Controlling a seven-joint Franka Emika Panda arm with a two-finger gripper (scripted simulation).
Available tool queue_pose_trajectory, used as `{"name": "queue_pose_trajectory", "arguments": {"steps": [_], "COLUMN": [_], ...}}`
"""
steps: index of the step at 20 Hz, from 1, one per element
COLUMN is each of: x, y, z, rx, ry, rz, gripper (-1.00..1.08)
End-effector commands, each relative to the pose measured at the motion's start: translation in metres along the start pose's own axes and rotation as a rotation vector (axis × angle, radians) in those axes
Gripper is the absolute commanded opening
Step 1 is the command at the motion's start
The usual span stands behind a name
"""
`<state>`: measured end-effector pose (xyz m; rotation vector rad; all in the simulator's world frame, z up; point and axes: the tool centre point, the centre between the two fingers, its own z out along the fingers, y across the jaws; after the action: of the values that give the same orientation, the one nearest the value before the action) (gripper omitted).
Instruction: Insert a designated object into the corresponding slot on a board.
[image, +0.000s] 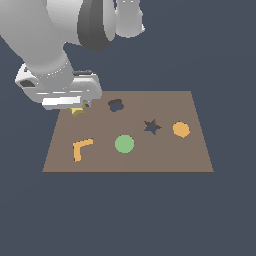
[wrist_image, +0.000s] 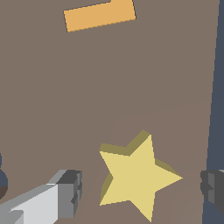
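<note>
The pale-yellow star block (wrist_image: 133, 175) lies flat on the brown board (image: 165, 155) at its far corner on the exterior view's left, where only a bit of the star (image: 77, 111) shows under the hand. My gripper (wrist_image: 141, 190) is open and low over the star, with one finger (wrist_image: 70, 192) on each side of it and a small gap on both sides. In the exterior view the gripper (image: 80, 106) is mostly hidden by the hand. The dark star-shaped slot (image: 152, 126) is open, right of the board's middle.
On the board are a dark clover-shaped cutout (image: 116, 105), an orange hexagon (image: 181, 129), a green disc (image: 124, 144) and an orange L-shaped piece (image: 82, 148), which also shows in the wrist view (wrist_image: 99, 16). The board's edge (wrist_image: 215, 87) runs close beside the star.
</note>
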<state>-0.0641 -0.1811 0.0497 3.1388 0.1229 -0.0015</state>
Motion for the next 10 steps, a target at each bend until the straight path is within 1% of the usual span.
{"name": "queue_pose_trajectory", "arguments": {"steps": [1, 9, 10], "x": [0.0, 0.0, 0.0], "y": [0.0, 0.0, 0.0], "z": [0.003, 0.02, 0.02], "rx": [0.0, 0.0, 0.0], "ry": [0.0, 0.001, 0.001], "rz": [0.0, -0.002, -0.002], "gripper": [1.0, 1.0, -1.0]}}
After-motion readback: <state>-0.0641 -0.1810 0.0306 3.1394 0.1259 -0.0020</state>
